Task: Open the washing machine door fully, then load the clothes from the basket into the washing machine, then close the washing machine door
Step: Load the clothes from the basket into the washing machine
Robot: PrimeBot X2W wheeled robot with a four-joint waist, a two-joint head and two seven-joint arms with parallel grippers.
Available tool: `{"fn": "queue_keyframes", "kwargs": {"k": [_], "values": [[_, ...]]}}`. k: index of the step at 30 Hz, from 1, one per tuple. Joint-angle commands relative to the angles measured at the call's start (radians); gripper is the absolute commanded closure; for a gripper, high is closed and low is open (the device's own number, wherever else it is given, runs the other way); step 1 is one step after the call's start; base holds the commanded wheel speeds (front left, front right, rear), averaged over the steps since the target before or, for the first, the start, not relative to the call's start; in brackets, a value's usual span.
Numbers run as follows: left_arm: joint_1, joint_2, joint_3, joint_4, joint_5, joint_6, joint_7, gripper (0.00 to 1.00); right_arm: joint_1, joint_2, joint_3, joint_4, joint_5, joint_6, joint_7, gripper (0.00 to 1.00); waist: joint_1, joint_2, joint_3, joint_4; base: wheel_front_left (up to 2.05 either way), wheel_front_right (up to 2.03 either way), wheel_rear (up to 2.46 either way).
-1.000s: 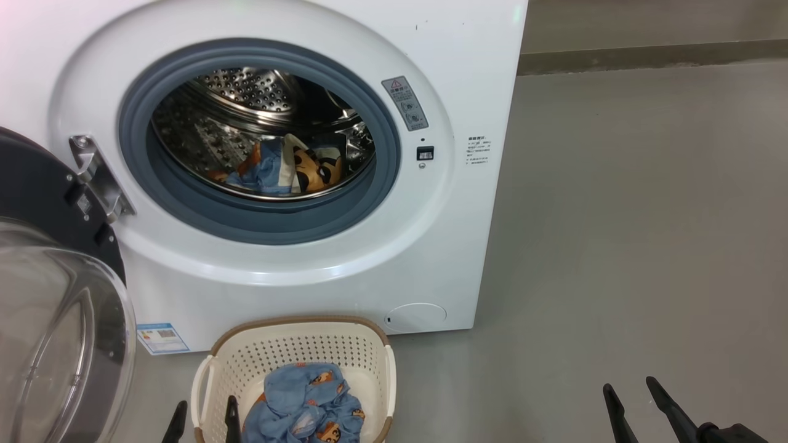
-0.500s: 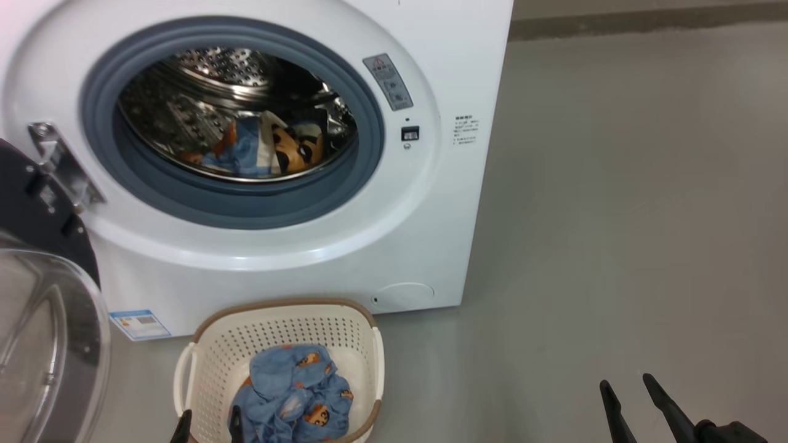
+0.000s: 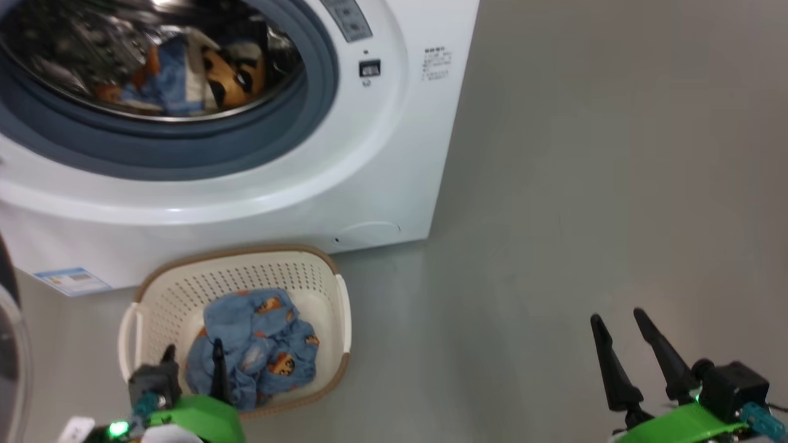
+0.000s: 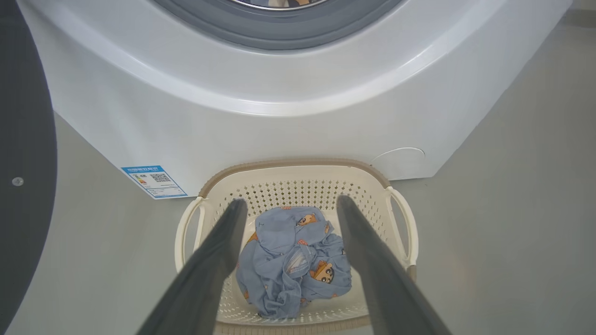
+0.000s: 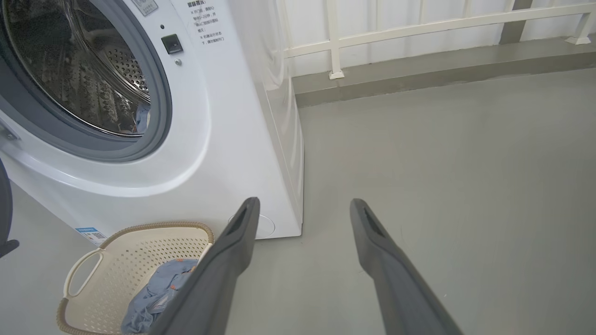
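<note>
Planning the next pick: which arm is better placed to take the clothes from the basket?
Left. The left gripper hangs over the basket, jaws open above the clothes; the right gripper points at bare floor, well aside.

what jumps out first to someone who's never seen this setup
The big white washing machine at upper left, its round mouth open with a printed garment lying in the steel drum. In front of it on the grey floor, the cream basket holds crumpled blue clothes, and the open left gripper points at them. The open right gripper sits apart at lower right.
</note>
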Motion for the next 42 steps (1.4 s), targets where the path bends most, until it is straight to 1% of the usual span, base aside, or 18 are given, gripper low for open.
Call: {"fn": "queue_keyframes", "kwargs": {"k": [1, 6, 10, 14, 23, 26, 33, 37, 38, 42], "values": [[-0.041, 0.019, 0.035, 0.004, 0.001, 0.004, -0.001, 0.00, -0.033, -0.015, 0.028, -0.020, 0.008, 0.002, -0.012, 0.00, 0.0000, 0.0000, 0.093, -0.054, 0.00, 0.00, 0.00], [-0.147, 0.036, 0.050, 0.133, -0.010, 0.009, -0.004, 0.00, -0.084, -0.020, 0.035, -0.016, 0.025, 0.002, -0.012, 0.00, 0.0000, 0.0000, 0.162, -0.082, 0.00, 0.00, 0.00], [-0.219, 0.045, 0.051, 0.221, -0.016, 0.004, -0.001, 0.00, -0.113, -0.021, 0.038, -0.012, 0.037, 0.002, -0.012, 0.00, 0.0000, 0.0000, 0.210, -0.099, 0.00, 0.00, 0.00], [-0.288, 0.046, 0.057, 0.308, -0.038, -0.012, 0.026, 0.00, -0.141, -0.017, 0.046, -0.009, 0.049, 0.002, -0.012, 0.00, 0.0000, 0.0000, 0.259, -0.114, 0.00, 0.00, 0.00], [-0.427, 0.062, 0.059, 0.492, -0.059, -0.020, 0.087, 0.00, -0.204, -0.012, 0.065, -0.003, 0.074, 0.002, -0.012, 0.00, 0.0000, 0.0000, 0.353, -0.147, 0.00, 0.00, 0.00], [-0.468, 0.068, 0.072, 0.544, -0.077, -0.011, 0.112, 0.00, -0.222, -0.014, 0.068, -0.002, 0.080, 0.002, -0.012, 0.00, 0.0000, 0.0000, 0.387, -0.156, 0.00, 0.00, 0.00], [-0.573, 0.094, 0.095, 0.627, -0.101, 0.031, 0.148, 0.00, -0.258, -0.019, 0.075, -0.004, 0.097, 0.002, -0.012, 0.00, 0.0000, 0.0000, 0.480, -0.169, 0.00, 0.00, 0.00], [-0.629, 0.112, 0.104, 0.664, -0.117, 0.036, 0.180, 0.00, -0.281, -0.023, 0.079, -0.005, 0.106, 0.002, -0.012, 0.00, 0.0000, 0.0000, 0.531, -0.178, 0.00, 0.00, 0.00], [-0.651, 0.123, 0.100, 0.677, -0.115, 0.036, 0.193, 0.00, -0.292, -0.025, 0.083, -0.005, 0.109, 0.002, -0.012, 0.00, 0.0000, 0.0000, 0.554, -0.183, 0.00, 0.00, 0.00], [-0.685, 0.138, 0.097, 0.696, -0.119, 0.038, 0.214, 0.00, -0.311, -0.028, 0.087, -0.006, 0.116, 0.002, -0.012, 0.00, 0.0000, 0.0000, 0.589, -0.189, 0.00, 0.00, 0.00]]}}
